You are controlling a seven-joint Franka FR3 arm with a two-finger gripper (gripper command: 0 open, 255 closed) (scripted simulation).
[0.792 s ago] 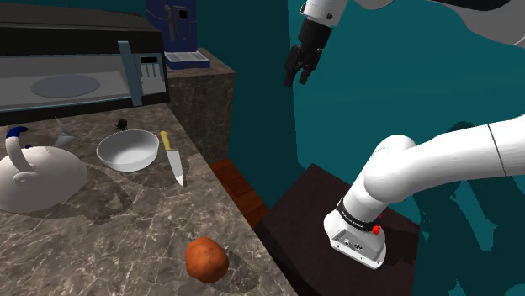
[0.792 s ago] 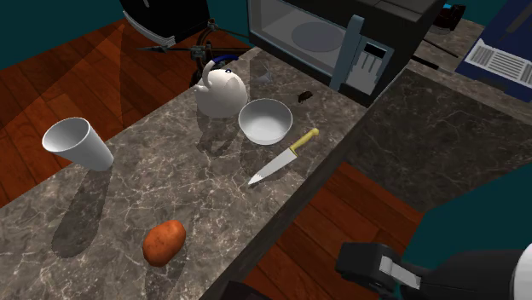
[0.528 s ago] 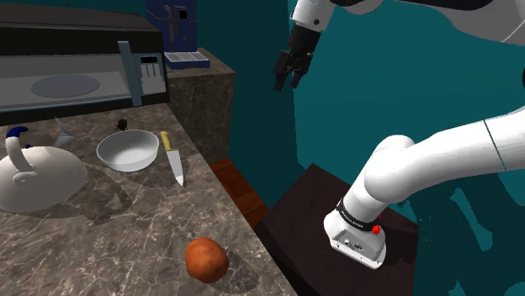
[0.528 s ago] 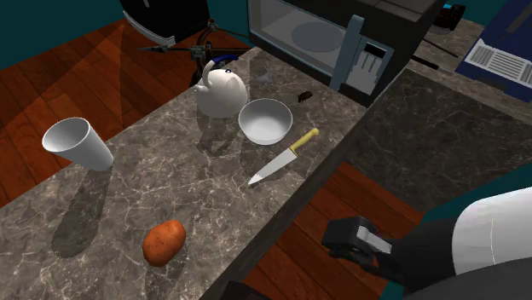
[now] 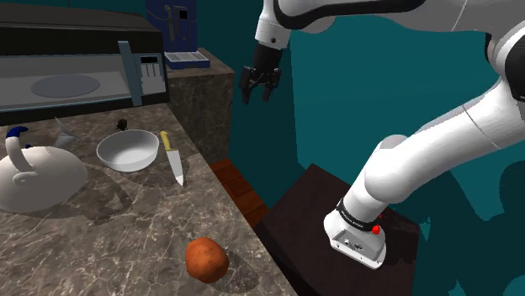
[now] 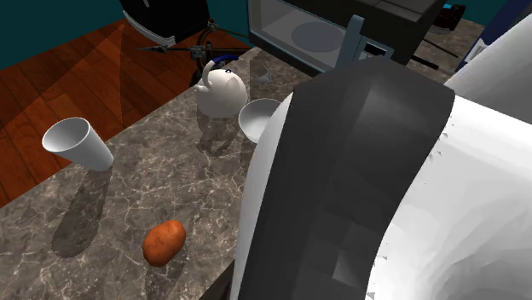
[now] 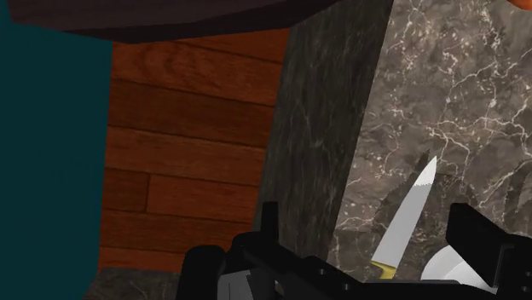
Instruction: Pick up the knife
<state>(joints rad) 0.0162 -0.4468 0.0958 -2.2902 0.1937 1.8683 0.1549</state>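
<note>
Shoulder view: knife [image 5: 172, 158] flat on dark veined marble counter [image 5: 118, 235], near its edge; yellow handle toward microwave [image 5: 76, 71], pale pointed blade toward rounded orange-brown potato [image 5: 206, 257]. Smooth white bowl [image 5: 128, 150] just beside handle; white kettle [image 5: 38, 177] left of bowl. Black gripper [image 5: 257, 89] high, off counter's edge, fingers apart, clasping nothing. Since earlier frame, gripper shifted toward view's left, nearer counter. Second exterior view: arm [image 6: 358, 170] now covers knife.

The white arm [image 5: 421, 155] is arching high and bending back down. At its end the black gripper [image 5: 258, 87] is hanging, pointing downward, its two fingers [image 7: 476, 232] standing apart and clasping nothing.
</note>
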